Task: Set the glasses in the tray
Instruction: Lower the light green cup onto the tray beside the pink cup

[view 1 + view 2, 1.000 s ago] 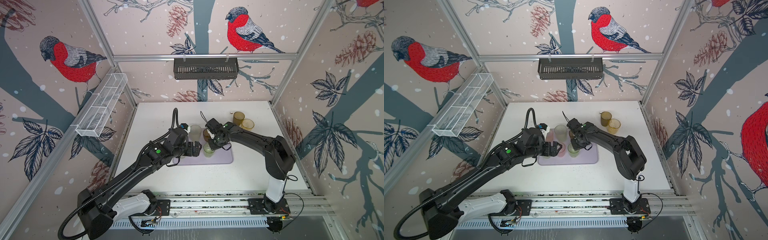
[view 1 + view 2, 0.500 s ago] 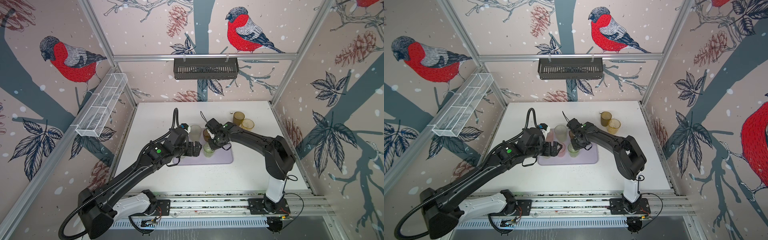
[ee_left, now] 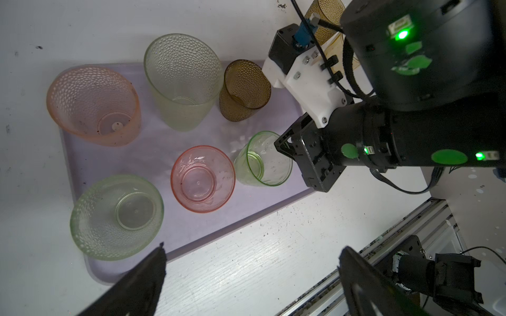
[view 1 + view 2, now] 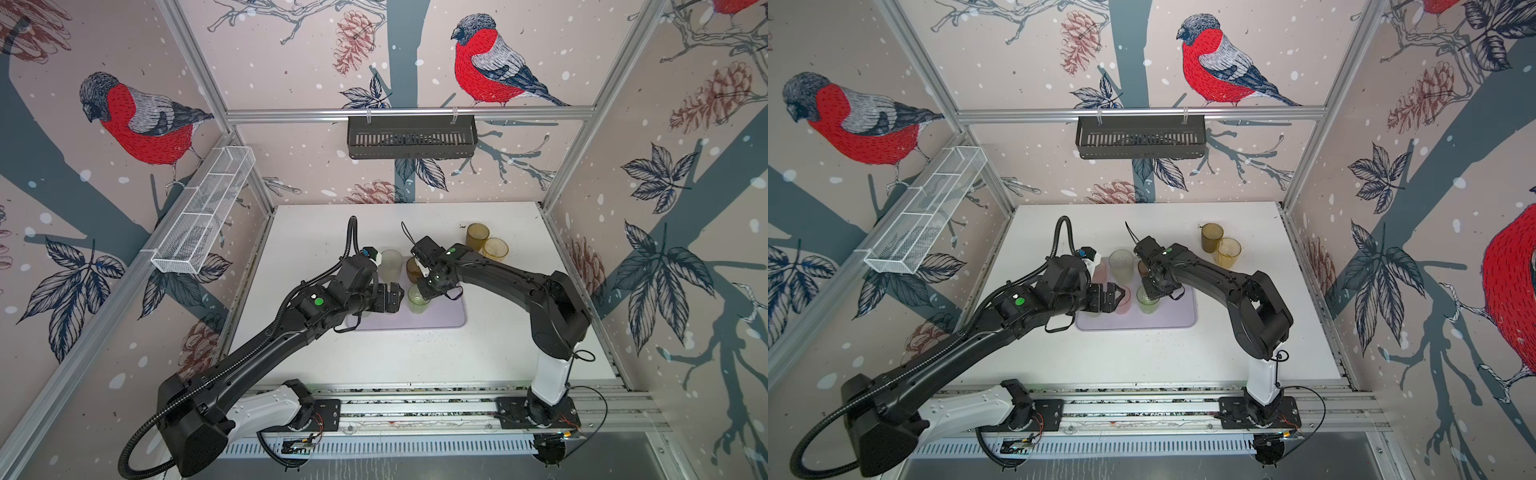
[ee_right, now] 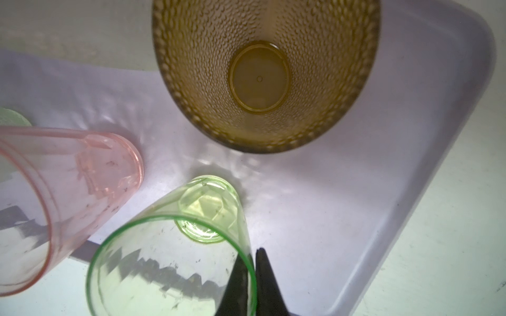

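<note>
Now the green glass (image 5: 164, 246) should be seated flat on the tray (image 5: 369, 177), near its middle. Then the grip should ease off and lift straight up, so the rim is not dragged into the pink glass (image 5: 68, 191) just beside it. The right gripper (image 5: 253, 255) pinches that green rim, one finger inside, one outside. The left gripper (image 3: 252, 254) hangs spread wide and empty above the tray, while an olive glass (image 4: 476, 235) and an amber glass (image 4: 495, 250) stand off it, beyond its far right corner.
</note>
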Tool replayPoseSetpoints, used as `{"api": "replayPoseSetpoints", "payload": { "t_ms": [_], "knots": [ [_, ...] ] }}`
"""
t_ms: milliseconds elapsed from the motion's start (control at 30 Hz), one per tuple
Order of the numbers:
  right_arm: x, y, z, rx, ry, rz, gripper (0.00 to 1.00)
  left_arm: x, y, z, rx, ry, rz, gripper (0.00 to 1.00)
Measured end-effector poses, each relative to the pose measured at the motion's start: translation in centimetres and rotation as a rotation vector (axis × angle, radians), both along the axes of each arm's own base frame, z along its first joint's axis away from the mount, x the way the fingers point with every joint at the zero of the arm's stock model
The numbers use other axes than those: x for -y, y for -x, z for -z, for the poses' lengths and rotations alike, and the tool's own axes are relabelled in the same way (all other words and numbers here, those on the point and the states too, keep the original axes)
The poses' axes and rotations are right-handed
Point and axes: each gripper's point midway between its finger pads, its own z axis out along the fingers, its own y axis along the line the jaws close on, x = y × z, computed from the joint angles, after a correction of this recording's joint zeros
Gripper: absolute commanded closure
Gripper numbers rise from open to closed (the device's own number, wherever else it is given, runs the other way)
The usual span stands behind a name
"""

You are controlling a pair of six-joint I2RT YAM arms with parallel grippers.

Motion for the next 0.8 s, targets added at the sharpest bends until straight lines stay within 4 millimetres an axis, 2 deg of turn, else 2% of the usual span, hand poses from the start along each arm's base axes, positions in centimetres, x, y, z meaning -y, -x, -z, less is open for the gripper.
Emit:
{"api": "replayPoseSetpoints", "payload": {
  "t_ms": [467,800],
  "knots": [
    [0.06,0.02,-0.05,0.001,0.002,0.0,0.88,0.01,0.0,0.0,0.0,0.0,0.0,0.02],
    [-0.08,0.14,-0.19,0.004,0.0,-0.004,0.79,-0.04,0.05,-0.27,0.006,0.006,0.0,0.02]
  ]
}}
